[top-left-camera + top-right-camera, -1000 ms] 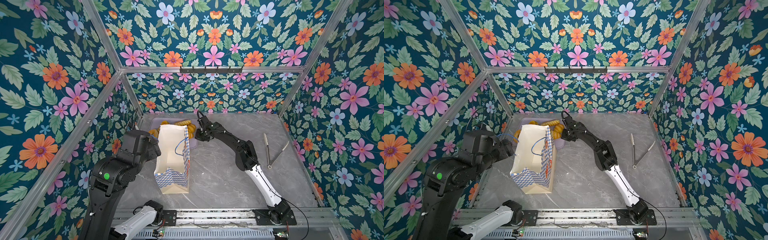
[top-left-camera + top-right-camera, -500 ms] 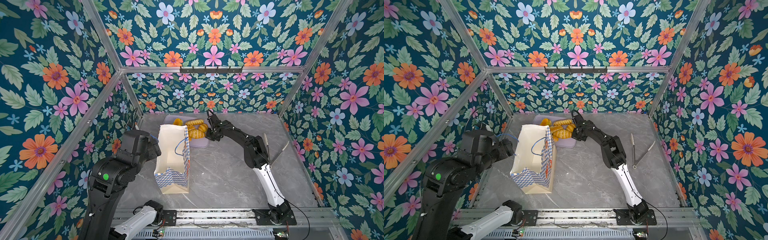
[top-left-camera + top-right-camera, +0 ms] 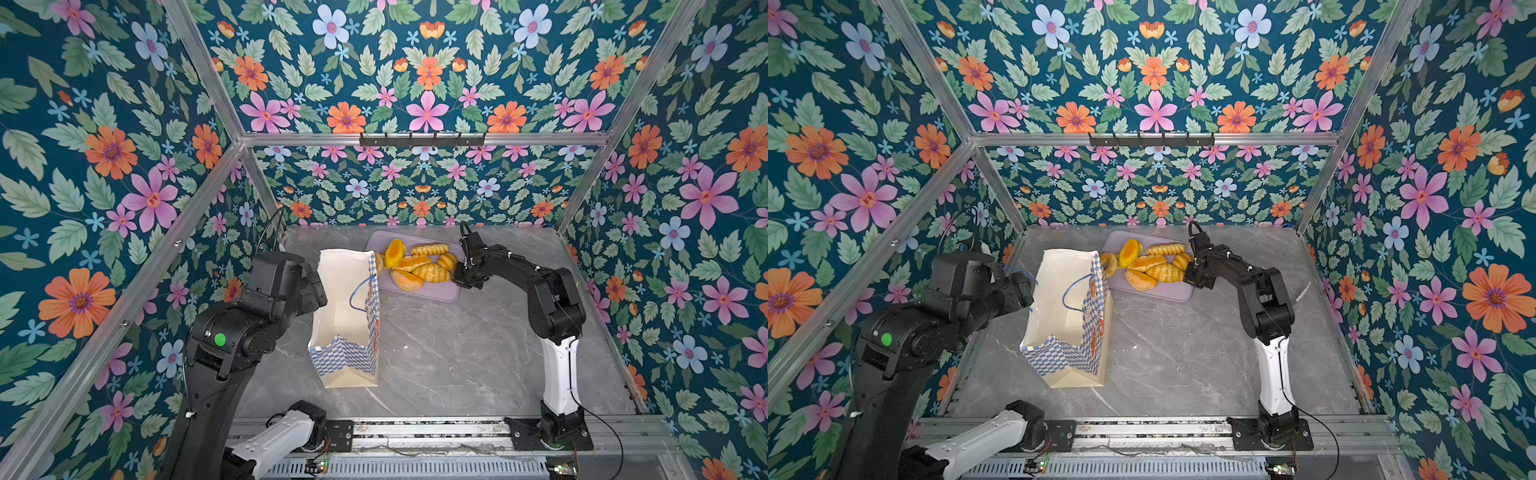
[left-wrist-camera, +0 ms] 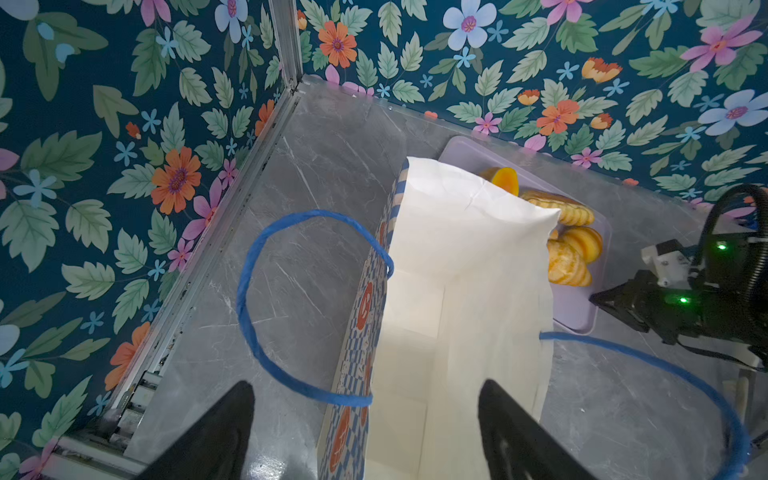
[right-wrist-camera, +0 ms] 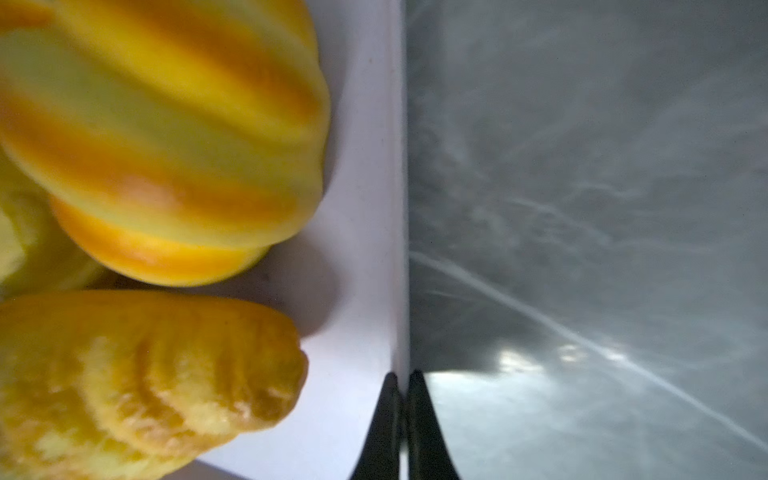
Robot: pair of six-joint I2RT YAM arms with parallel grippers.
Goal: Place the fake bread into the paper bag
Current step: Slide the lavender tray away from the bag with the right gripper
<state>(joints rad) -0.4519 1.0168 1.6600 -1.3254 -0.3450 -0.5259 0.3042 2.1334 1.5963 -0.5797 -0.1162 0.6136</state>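
floral walls close in the grey marble tabletop (image 3: 478, 357) on three sides. the paper bag (image 3: 344, 359) stands upright left of the middle with its mouth open upward, and the long side of the mouth runs from front to back. one blue cord handle (image 4: 249, 291) flops out toward the left wall and the other blue cord handle (image 4: 665, 374) droops over the opposite side. just behind and to the right of the bag lies a lilac tray (image 3: 434, 294), and all the fake bread (image 3: 419, 266) visible is heaped on it, none visible in the bag. a braided loaf (image 3: 430, 249) lies crosswise at the back, and a ring donut (image 3: 1108, 262) sits against the bag's back corner. the right arm (image 3: 552, 299) rises from the front rail, bends at the elbow and reaches low and leftward. the right fingers (image 5: 384, 424) are pressed together on the tray's rim at its right edge, beside a ridged croissant (image 5: 166, 145). the left arm (image 3: 232, 332) leans in from the front left with its wrist at the bag's rim. the left fingers (image 4: 224, 432) are spread wide astride the bag's left wall, gripping nothing.
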